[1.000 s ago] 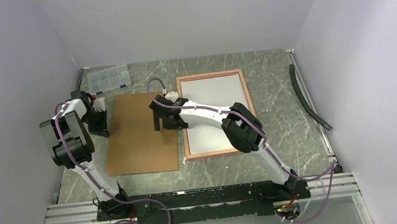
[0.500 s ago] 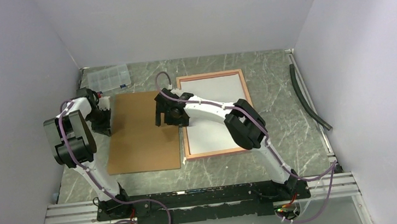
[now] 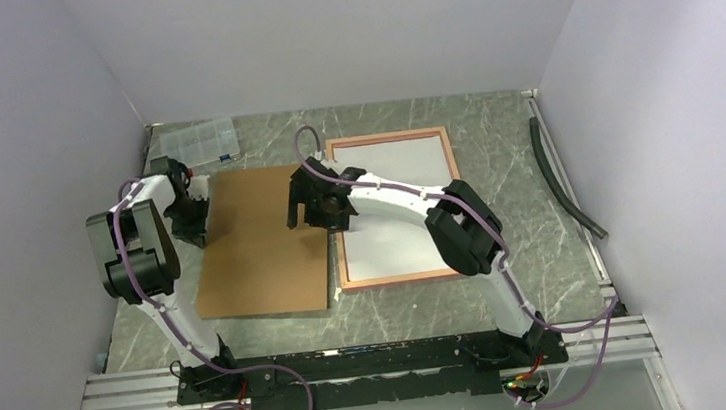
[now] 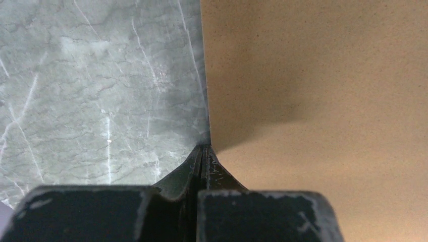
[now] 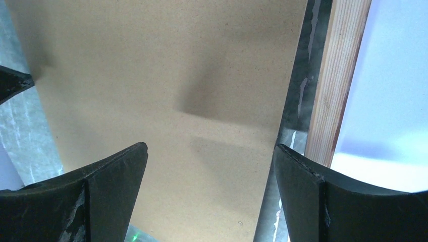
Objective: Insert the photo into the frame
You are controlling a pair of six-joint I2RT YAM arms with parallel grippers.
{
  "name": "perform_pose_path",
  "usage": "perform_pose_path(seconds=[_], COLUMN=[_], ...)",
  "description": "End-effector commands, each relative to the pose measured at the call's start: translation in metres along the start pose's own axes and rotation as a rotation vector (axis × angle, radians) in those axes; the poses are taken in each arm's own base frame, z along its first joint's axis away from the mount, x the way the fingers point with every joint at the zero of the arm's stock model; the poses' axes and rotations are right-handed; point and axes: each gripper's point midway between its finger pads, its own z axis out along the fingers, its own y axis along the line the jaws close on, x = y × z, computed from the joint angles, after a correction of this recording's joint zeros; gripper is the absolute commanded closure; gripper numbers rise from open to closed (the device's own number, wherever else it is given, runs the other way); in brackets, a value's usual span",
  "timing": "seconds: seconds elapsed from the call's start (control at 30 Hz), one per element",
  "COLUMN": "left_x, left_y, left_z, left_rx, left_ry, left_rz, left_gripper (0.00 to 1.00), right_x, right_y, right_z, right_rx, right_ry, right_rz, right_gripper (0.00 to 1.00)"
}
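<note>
The frame lies back-up at mid-table, its tan wood rim around the white back of the photo. Left of it lies a flat brown backing board. My right gripper hangs open over the board's right edge, one finger above the gap beside the frame. My left gripper is shut, its tips against the board's left edge, with nothing seen between them.
A clear plastic organiser box sits at the back left, just behind the left gripper. A black hose runs along the right side by a metal rail. Grey walls close in on three sides.
The left gripper has moved right against the board's left edge, and the board has shifted slightly toward the frame. The right gripper has moved a little higher, staying open.
</note>
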Motion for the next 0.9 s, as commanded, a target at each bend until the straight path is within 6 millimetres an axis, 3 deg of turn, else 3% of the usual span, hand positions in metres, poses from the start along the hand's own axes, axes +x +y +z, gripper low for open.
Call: perform_pose_path(seconds=[0.0,0.4,0.57,0.7,0.87], left_x=[0.028,0.022,0.021,0.022,0.015], left_y=[-0.07,-0.098,-0.106,-0.106,-0.087], left_z=[0.043,0.049,0.046,0.04,0.026], left_rx=[0.251,0.274,0.29,0.295,0.275], left_ry=[0.121,0.144,0.147,0.15,0.122], left_rz=[0.0,0.068,0.082,0.085,0.049], left_gripper=[0.97,0.97,0.97,0.97,0.97], right_x=[-0.018,-0.024,-0.026,-0.018,-0.013], right_y=[0.081,0.038,0.01,-0.021,-0.043], right_z=[-0.054,-0.065,-0.062,-0.056,-0.06], right_rx=[-0.3,-0.26,-0.228,-0.192,-0.169], right_ry=[-0.065,-0.085,-0.079,-0.048,-0.032], right_rz=[0.021,0.102,0.143,0.174,0.151], right_gripper=[0.03,0.03,0.03,0.03,0.02])
